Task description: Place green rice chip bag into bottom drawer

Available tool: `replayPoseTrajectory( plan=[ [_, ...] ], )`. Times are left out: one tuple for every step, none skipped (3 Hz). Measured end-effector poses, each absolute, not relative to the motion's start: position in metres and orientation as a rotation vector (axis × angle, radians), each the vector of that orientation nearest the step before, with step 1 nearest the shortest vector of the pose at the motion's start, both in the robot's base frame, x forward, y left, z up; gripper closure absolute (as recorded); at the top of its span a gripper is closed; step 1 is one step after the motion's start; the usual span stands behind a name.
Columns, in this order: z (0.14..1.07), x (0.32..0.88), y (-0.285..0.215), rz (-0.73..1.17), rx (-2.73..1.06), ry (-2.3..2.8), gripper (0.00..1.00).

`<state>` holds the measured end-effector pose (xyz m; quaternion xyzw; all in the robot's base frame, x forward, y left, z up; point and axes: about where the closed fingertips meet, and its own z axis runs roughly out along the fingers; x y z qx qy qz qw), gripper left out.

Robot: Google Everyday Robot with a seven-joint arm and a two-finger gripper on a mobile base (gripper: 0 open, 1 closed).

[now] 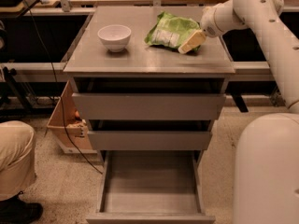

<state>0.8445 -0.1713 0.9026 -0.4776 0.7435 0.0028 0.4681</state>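
The bag (170,29) lies on the cabinet top (140,62), in its far right part, puffed up, its white panel facing up and toward the near side. My claw (191,42) is at the bag's near right corner, its pale tip touching or just over the foil edge and slanting down toward the left. Whether my claw is open, closed or already gripping the bag, I cannot tell. The bag sits flat on the top.

My arm (273,31) comes in from the right, above the cabinet's right edge, the wrist just to the right of the bag.

To the left of the bag, well apart from it, stands a bowl (114,36), upright, on the same top.

Below the top, the two upper drawers (149,107) are pulled out only a little. The bottom drawer (149,190) is pulled far out toward the near side, its grey floor in view, well below the bag and my claw.

My base (266,171) stands near right of the cabinet. On the floor at the left are a cardboard box (63,127) and, nearer, a person's knee (14,157).
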Motion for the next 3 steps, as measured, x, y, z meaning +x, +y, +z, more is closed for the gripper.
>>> replayPoseTrajectory(
  plan=[
    [0.897,0.861,-0.178,0.055,-1.085,1.834,0.00],
    [0.888,0.869,-0.173,0.124,-1.039,1.867,0.14],
    [0.878,0.865,-0.161,0.234,-1.019,1.911,0.37]
  ],
)
